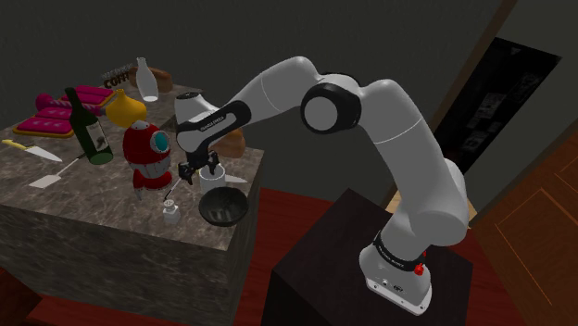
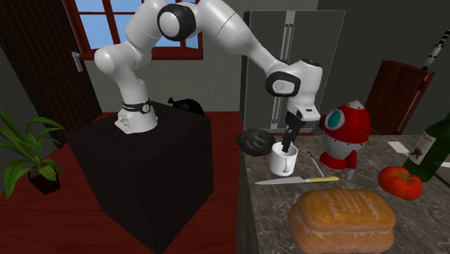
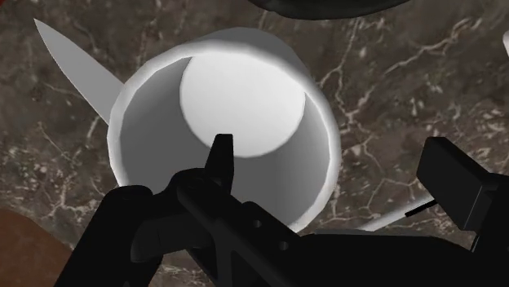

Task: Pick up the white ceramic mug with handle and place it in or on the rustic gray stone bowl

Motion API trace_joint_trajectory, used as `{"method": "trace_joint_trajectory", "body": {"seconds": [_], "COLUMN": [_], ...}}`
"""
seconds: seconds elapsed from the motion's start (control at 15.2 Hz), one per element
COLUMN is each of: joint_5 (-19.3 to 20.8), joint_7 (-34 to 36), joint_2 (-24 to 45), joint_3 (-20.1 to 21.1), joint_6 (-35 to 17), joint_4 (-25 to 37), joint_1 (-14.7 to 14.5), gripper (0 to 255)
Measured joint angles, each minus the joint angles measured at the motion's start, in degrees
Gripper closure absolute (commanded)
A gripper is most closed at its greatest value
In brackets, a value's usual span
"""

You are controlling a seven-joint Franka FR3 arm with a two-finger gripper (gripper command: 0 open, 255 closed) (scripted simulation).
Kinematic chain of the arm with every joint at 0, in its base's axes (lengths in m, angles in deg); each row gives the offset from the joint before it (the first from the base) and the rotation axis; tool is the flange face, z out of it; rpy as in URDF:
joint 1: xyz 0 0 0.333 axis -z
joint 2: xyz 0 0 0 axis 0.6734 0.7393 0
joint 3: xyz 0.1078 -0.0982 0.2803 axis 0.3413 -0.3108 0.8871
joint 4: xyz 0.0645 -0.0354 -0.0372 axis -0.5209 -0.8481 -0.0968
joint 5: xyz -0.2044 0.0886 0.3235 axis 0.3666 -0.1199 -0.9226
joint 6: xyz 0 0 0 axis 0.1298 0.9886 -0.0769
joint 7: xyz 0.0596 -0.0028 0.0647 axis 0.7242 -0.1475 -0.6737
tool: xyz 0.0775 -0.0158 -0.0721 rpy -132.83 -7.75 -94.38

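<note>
Gripper (image 2: 290,141) is open and holds nothing. It sits low over the mug (image 3: 245,106) with its fingers straddling the wall. One finger (image 3: 220,159) is down inside the mug. The other (image 3: 457,183) is outside, with a clear gap to the wall.

The mug is white, upright on the marble counter (image 3: 391,90), directly under the hand.

The bowl (image 2: 254,141) is dark grey and sits just beside the mug on the hand's stand side, at the counter edge. Whether it touches the mug can't be told.

A red rocket toy (image 2: 345,133) stands near the hand, on the side away from the bowl. A knife (image 2: 296,180) lies flat close to the mug, between it and the bread (image 2: 342,216). A tomato (image 2: 399,182) lies past the rocket, well apart from the hand.
</note>
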State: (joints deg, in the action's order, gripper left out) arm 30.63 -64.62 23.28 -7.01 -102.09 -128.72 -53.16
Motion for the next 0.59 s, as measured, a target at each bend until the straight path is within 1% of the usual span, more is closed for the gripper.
{"method": "trace_joint_trajectory", "body": {"seconds": [0.26,0.59], "joint_5": [0.10,0.12], "joint_7": [0.07,0.08], "joint_2": [1.55,1.78], "joint_3": [-0.11,-0.12], "joint_6": [-1.50,-1.69], "joint_4": [0.03,0.10], "joint_1": [-0.07,-0.09], "gripper": [0,0]}}
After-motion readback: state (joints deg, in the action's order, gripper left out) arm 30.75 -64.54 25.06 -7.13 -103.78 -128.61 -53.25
